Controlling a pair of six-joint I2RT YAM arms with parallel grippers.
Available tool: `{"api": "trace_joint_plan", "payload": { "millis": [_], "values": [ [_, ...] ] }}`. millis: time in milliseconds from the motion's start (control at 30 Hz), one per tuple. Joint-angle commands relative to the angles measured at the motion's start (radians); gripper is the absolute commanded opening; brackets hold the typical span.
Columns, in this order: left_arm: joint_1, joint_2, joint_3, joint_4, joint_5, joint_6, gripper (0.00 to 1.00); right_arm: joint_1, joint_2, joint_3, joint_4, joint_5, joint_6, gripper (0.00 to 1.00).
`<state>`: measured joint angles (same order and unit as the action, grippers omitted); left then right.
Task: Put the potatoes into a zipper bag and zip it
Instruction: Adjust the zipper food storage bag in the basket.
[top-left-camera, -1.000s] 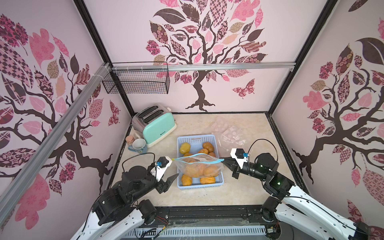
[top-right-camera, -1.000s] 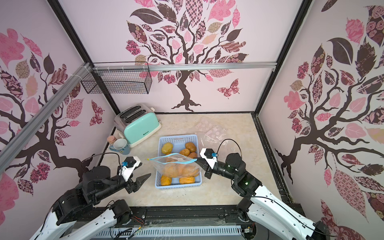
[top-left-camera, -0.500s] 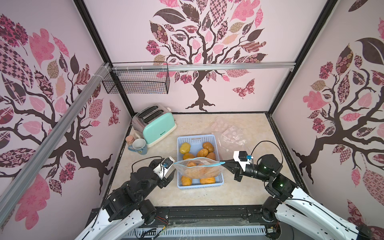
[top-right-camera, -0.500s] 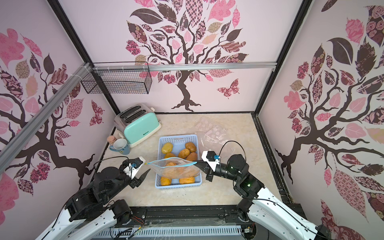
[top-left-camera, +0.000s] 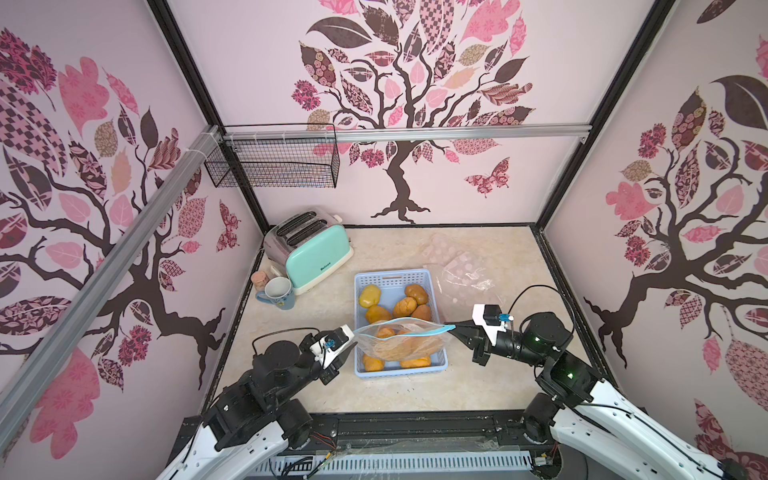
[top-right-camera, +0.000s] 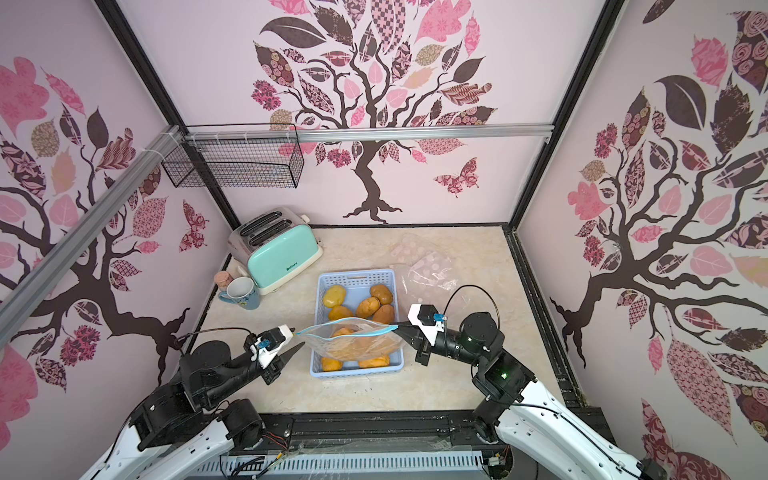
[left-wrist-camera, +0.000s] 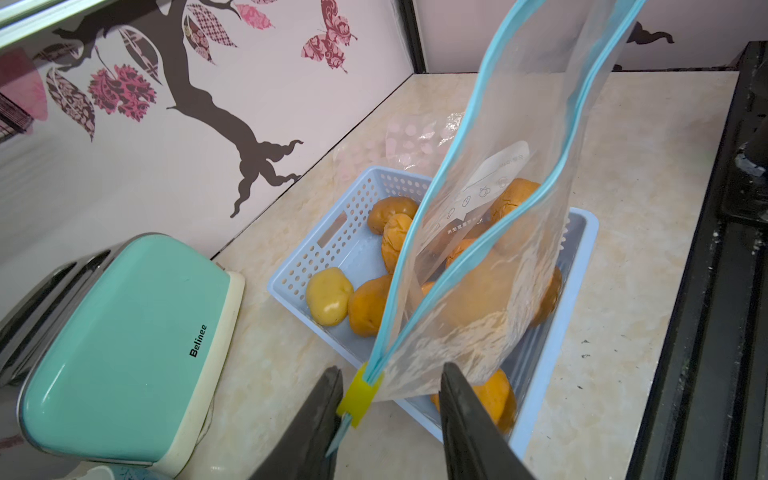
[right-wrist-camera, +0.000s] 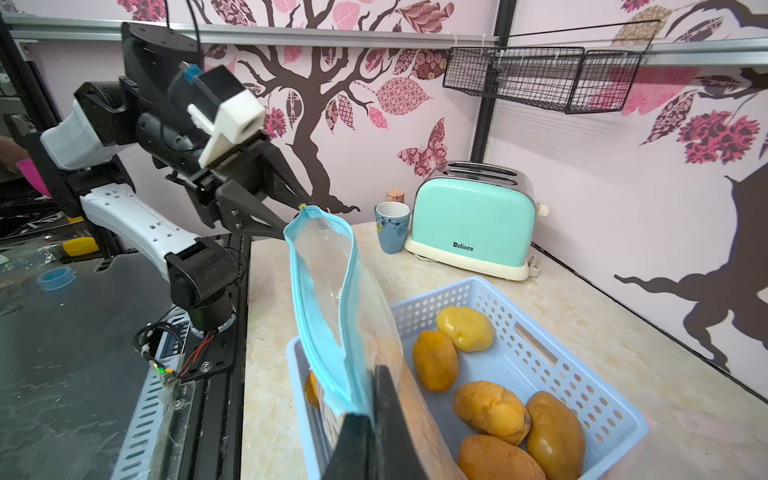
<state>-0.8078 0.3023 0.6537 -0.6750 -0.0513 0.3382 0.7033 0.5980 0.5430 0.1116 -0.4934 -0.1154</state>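
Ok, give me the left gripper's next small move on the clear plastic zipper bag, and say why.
Probably close the left gripper on the yellow plastic slider: its jaws stand apart on either side of it, the right gripper is shut on the far end of the clear plastic zipper bag, and the blue zip tracks gape open.

This is a mock kitchen built as a robot test cell. A marble-look countertop (top-left-camera: 399, 390) carries a mint toaster (top-left-camera: 309, 255) and a mug (top-left-camera: 278, 291) at 10 o'clock, with a wire basket (top-left-camera: 274, 164) hung above them. Tree-decal wall panels (top-left-camera: 457, 187) sit in black framing with aluminium rails (top-left-camera: 457, 133). Past the 6 o'clock edge, a workbench (right-wrist-camera: 83, 332) holds a tape roll (right-wrist-camera: 56, 277).
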Motion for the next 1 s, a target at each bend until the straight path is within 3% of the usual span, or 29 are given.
{"api": "trace_joint_plan", "payload": {
  "millis": [0, 167, 467, 700, 900, 967],
  "values": [
    [-0.001, -0.040, -0.038, 0.028, 0.073, -0.007, 0.34, -0.007, -0.010, 0.026, -0.010, 0.053, 0.008, 0.00],
    [0.001, -0.058, -0.050, 0.037, 0.077, -0.011, 0.18, -0.007, -0.013, 0.032, -0.020, 0.112, 0.019, 0.00],
    [-0.001, -0.044, -0.079, 0.053, 0.098, -0.014, 0.39, -0.006, -0.016, 0.027, -0.001, 0.124, 0.039, 0.00],
    [-0.001, -0.036, -0.083, 0.058, 0.041, -0.021, 0.29, -0.006, -0.021, 0.021, -0.004, 0.140, 0.037, 0.00],
    [-0.001, -0.064, -0.094, 0.073, 0.009, -0.022, 0.26, -0.006, -0.017, 0.028, -0.013, 0.156, 0.028, 0.00],
    [-0.001, -0.064, -0.094, 0.072, 0.015, -0.023, 0.21, -0.006, -0.017, 0.027, -0.013, 0.156, 0.029, 0.00]
  ]
}}
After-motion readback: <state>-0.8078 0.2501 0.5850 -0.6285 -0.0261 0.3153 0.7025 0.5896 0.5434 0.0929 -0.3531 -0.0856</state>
